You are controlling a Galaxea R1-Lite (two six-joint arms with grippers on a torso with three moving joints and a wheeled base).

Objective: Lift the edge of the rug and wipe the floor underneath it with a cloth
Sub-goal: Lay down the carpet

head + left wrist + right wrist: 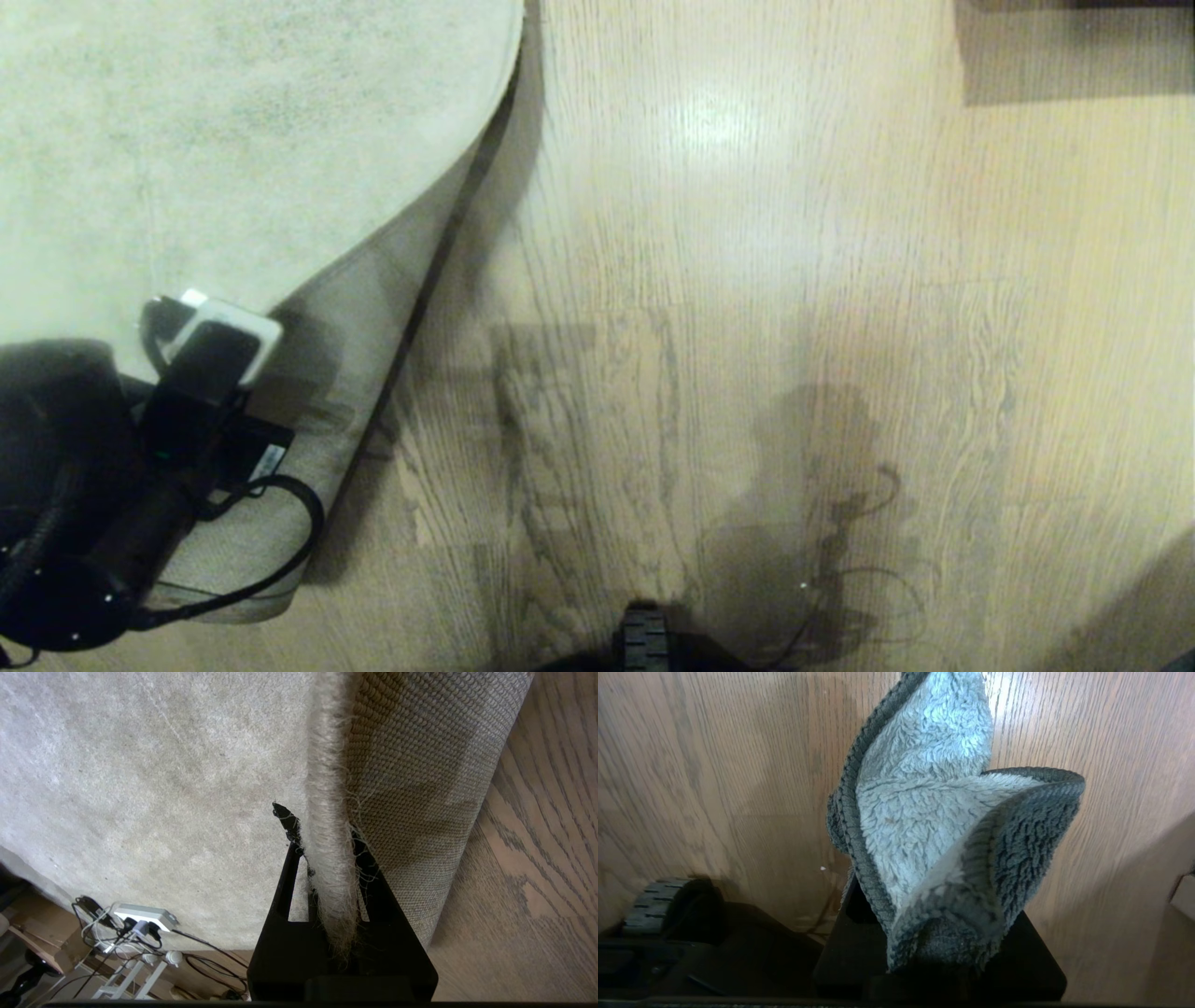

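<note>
- The pale grey-beige short-pile rug edge (392, 280) is lifted off the light brown wood-grain plank floor (747, 280) on the robot's left side, folded back so that its woven beige backing (327, 392) faces up and toward the bare floor.
- In the head view the raised border runs as a long diagonal, from far and toward the middle of the view down to near and left; the fold curves over at the far end and casts a dark shadow on the planks just beside it.
- The left hand (322, 830), black and two-fingered, is clamped on the rug edge: in the left wrist view the frayed pile border stands between the two fingers (285, 816), pile on one side, backing on the other, loose threads sticking out.
- In the head view the left arm sits at the lower left over the rug, with a looped black cable (280, 523) hanging beside it.
- The small dark grey-green fleecy cloth (934, 826) is held in the right hand (938, 952), which is out of the head view; the fingers are closed on the bunched lower end of the cloth, and the rest fans out away from the hand in two folded flaps above the floor.
- The cloth's long axis points straight away from the right hand.
- A black ribbed wheel (654, 903) of the base shows beside the right hand, low on the floor.
- Past the rug's other side, the left wrist view shows a white power strip (145, 914) with tangled cables.
</note>
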